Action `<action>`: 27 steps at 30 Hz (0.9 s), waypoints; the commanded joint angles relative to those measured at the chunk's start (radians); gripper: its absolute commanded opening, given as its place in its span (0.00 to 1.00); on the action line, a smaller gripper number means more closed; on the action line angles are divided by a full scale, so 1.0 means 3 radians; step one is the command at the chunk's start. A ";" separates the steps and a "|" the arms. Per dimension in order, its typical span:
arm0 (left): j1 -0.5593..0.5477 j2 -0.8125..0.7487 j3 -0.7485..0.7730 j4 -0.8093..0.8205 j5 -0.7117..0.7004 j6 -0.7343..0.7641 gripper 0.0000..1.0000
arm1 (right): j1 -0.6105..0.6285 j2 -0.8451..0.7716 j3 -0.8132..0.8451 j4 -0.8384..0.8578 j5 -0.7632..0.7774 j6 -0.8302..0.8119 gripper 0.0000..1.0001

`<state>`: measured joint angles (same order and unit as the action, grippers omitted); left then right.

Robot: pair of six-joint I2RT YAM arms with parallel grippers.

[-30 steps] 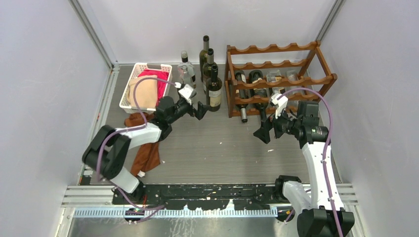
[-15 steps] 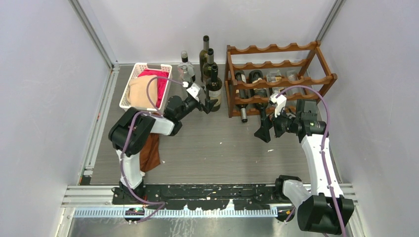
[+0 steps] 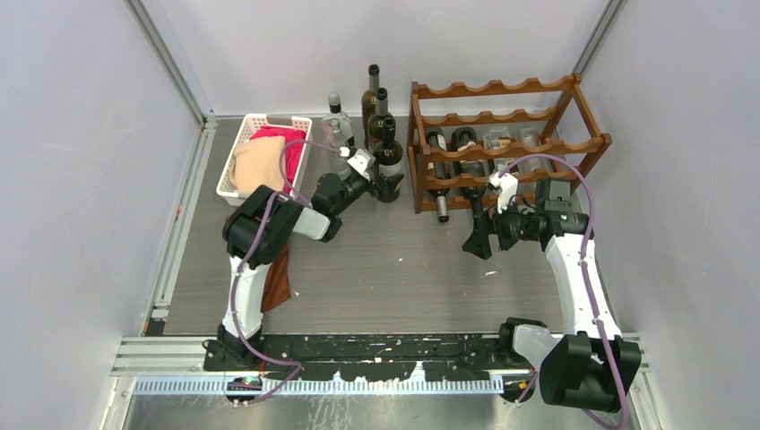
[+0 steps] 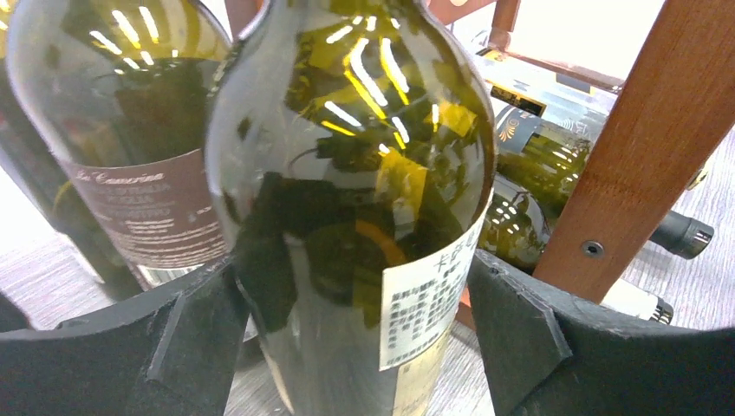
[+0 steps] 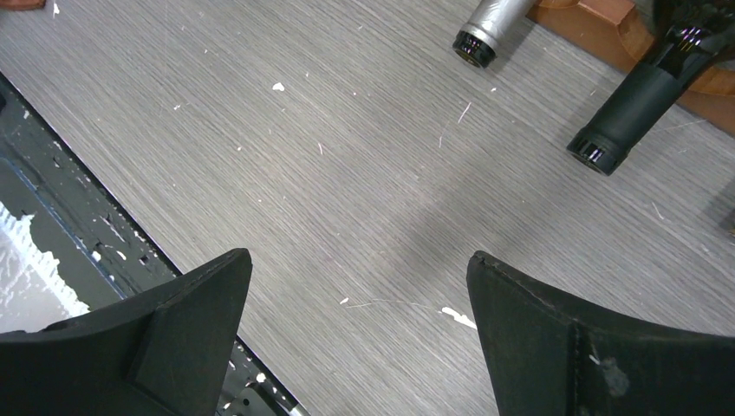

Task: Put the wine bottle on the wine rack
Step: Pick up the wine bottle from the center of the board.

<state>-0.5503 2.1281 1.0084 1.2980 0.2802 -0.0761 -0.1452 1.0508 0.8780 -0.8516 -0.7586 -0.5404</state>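
Note:
A dark green wine bottle (image 3: 388, 157) with a white label stands upright left of the reddish-brown wooden wine rack (image 3: 538, 87). My left gripper (image 3: 380, 185) is open, one finger on each side of this bottle's lower body. In the left wrist view the bottle (image 4: 347, 156) fills the space between the fingers (image 4: 195, 334), with the left gripper (image 4: 357, 263) low on it. I cannot tell if the pads touch the glass. My right gripper (image 3: 478, 235) is open and empty above the table in front of the rack; its wrist view (image 5: 359, 257) shows bare table.
Two more dark bottles (image 3: 373, 90) and two clear bottles (image 3: 338, 125) stand behind the gripped-around one. Several bottles (image 3: 453, 157) lie on the rack's lower tier, necks (image 5: 633, 104) sticking out forward. A white basket (image 3: 228, 175) of cloths sits at left, a brown cloth (image 3: 273, 282) beside it.
My left gripper has moved right and forward from beside the basket to the front bottle, and its fingers now stand on both sides of it. The right arm has barely shifted.

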 commanded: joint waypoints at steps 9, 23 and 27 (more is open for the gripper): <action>-0.0078 0.0200 0.0172 0.0387 -0.0052 0.0032 0.65 | -0.0012 0.0057 0.0133 -0.0035 -0.0001 -0.0081 1.00; -0.0075 -0.0925 -0.0942 0.0334 0.0202 -0.0292 0.00 | -0.0012 -0.0205 0.0066 0.0009 -0.0126 -0.0070 1.00; -0.0088 -0.1622 -0.1279 -0.0305 0.0289 -0.0674 0.00 | -0.0012 -0.0265 0.0063 -0.0008 -0.0192 -0.0075 1.00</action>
<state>-0.5686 1.8538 0.6640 1.2480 0.3252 -0.1600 -0.1459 1.0019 0.8783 -0.8619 -0.7692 -0.5480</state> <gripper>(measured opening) 0.743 0.996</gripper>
